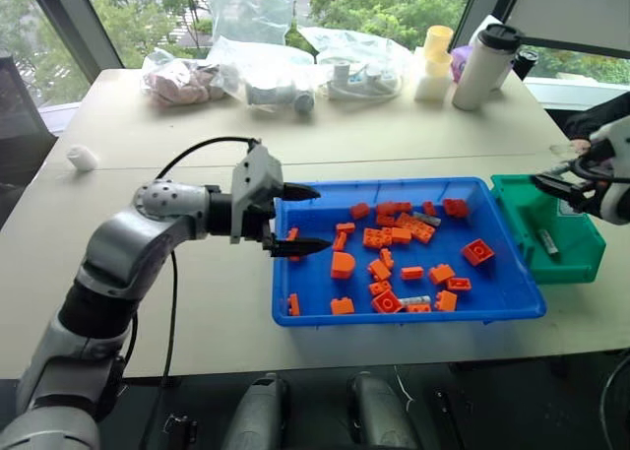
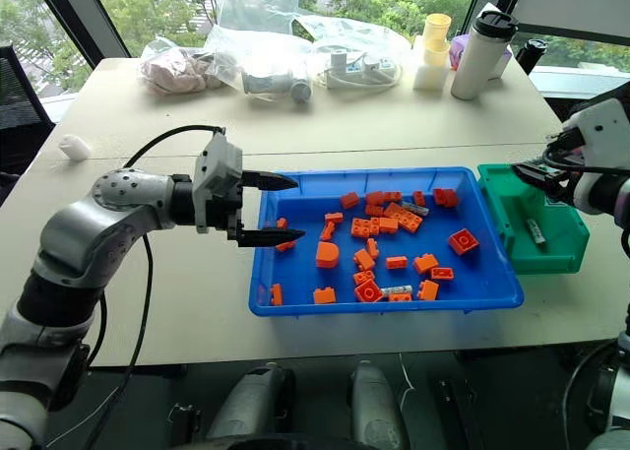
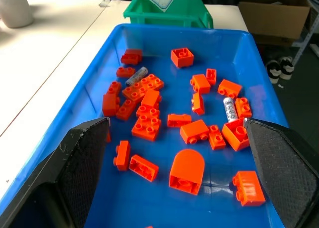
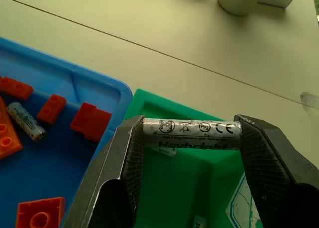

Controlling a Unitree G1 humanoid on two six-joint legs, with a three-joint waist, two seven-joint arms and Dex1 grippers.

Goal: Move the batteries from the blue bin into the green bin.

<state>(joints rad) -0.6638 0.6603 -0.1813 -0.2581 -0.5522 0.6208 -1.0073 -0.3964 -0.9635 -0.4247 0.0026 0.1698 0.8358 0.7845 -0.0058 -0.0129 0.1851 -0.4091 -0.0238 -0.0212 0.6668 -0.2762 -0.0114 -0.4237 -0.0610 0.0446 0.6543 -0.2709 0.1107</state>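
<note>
Your left hand (image 1: 295,218): arm bent across to the right, pointing roughly level, fingers spread apart, holding nothing | your right hand (image 4: 192,138): arm out wide right, fingers clamped end to end on a battery (image 4: 192,133)

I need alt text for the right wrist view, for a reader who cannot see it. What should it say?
The right pincer grips a silver battery end to end between its two black fingers, above the open green bin. Beside the bin, a corner of the blue bin holds orange toy bricks and another battery, with beige table beyond.
</note>
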